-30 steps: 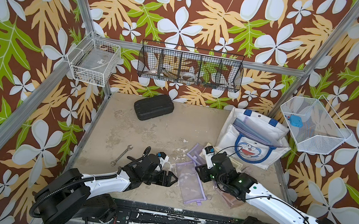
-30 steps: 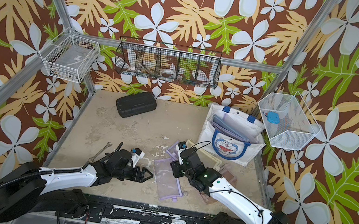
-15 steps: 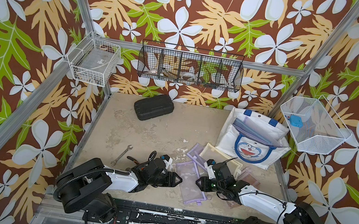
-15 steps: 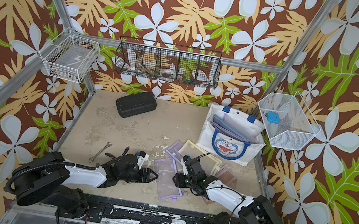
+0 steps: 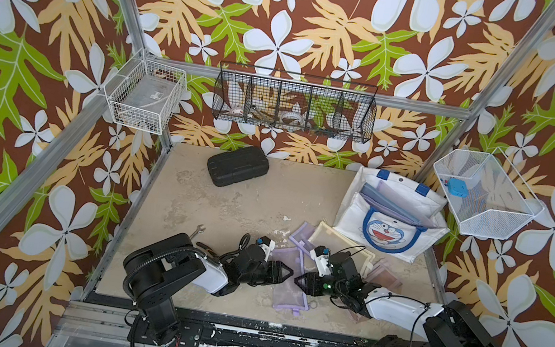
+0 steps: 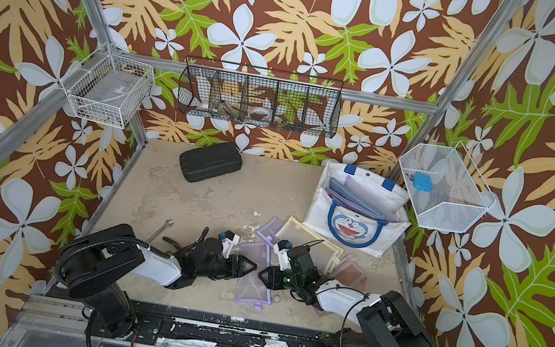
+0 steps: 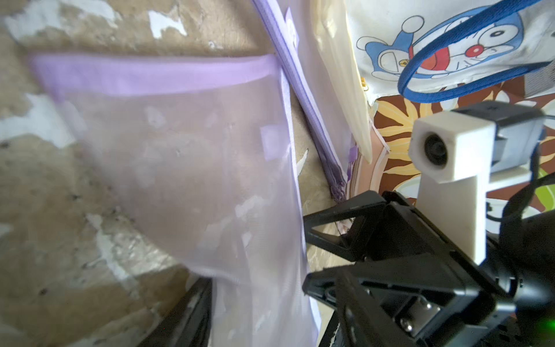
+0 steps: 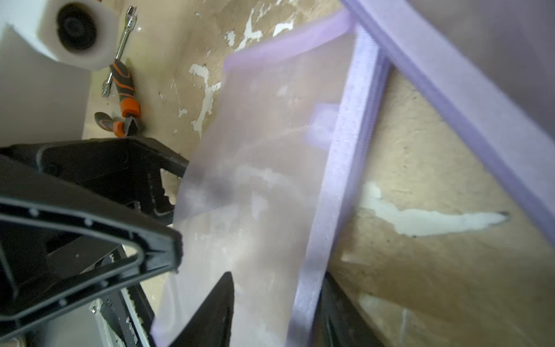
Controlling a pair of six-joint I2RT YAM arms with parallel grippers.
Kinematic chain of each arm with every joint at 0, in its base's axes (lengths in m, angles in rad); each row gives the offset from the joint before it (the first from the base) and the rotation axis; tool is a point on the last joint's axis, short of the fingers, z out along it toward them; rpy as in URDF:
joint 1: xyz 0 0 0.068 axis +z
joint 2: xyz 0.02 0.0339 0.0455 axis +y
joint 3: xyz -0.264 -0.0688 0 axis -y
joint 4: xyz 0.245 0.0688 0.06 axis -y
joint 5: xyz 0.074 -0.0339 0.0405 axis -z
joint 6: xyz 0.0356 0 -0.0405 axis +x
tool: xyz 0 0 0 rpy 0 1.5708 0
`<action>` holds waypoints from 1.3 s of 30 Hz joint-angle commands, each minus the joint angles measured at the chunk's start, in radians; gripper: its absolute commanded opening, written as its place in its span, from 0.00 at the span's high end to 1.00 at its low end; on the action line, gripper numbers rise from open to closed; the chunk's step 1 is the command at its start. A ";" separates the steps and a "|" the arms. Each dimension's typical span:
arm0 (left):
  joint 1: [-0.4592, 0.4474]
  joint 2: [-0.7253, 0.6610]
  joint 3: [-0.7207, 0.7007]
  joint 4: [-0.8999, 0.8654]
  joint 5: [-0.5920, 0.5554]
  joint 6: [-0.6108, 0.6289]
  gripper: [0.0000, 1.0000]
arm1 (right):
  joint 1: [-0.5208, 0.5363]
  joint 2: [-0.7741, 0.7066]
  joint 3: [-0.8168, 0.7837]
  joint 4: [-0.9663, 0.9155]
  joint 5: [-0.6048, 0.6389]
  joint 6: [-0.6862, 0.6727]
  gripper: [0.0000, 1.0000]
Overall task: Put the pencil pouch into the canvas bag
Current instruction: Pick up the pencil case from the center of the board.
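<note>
The worn beige surface (image 5: 225, 207) carries everything. At its far right corner stands the canvas bag (image 5: 352, 213), mouth open upward and cat face toward the front edge, with one blue handle drooping over the print. Flat blue and purple pouches (image 5: 392, 200) stand inside it. Near the far edge, left of the middle, lies the black hard case (image 5: 237, 166).

A cream pouch (image 5: 340, 246) lies flat just in front of the bag. A second purple pouch (image 5: 302, 233) is just beside it on the side toward the left edge, and a pink pouch (image 5: 385, 278) lies nearer the right edge, partly under the right arm.

The pencil pouch (image 5: 287, 293), sheer purple mesh with a zip band, is near the front edge at about its middle, well apart from the bag. The left tool (image 5: 286, 274) and the right tool (image 5: 298, 283) meet over it, tips facing each other and close together.

In the right wrist view the right tool's fingers (image 8: 219, 306) stand apart with the zip band running between them. The left tool's jaws are parted too, with the pouch's edge across their tips. In the left wrist view the mesh drapes over one of the left tool's fingers (image 7: 189, 312). The pouch is blurred there, and I cannot tell whether any pad presses it.

A wrench (image 5: 198, 231) lies toward the left edge by the left arm, with orange-handled pliers (image 8: 124, 99) just beside it.
</note>
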 commanded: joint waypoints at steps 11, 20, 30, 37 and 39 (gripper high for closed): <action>-0.001 -0.062 -0.002 -0.172 -0.027 -0.003 0.81 | 0.001 -0.067 -0.021 -0.094 0.007 0.012 0.59; 0.020 -0.303 0.045 -0.383 -0.102 0.188 1.00 | 0.002 -0.272 0.026 -0.130 -0.040 -0.027 0.50; 0.023 -0.720 0.034 -0.219 0.030 0.556 1.00 | 0.002 -0.473 0.179 -0.086 -0.194 -0.036 0.44; 0.023 -0.800 0.026 -0.070 0.292 0.573 1.00 | 0.002 -0.554 0.235 0.009 -0.292 -0.082 0.40; 0.024 -0.788 0.026 -0.028 0.349 0.544 1.00 | 0.001 -0.568 0.248 0.029 -0.326 -0.097 0.40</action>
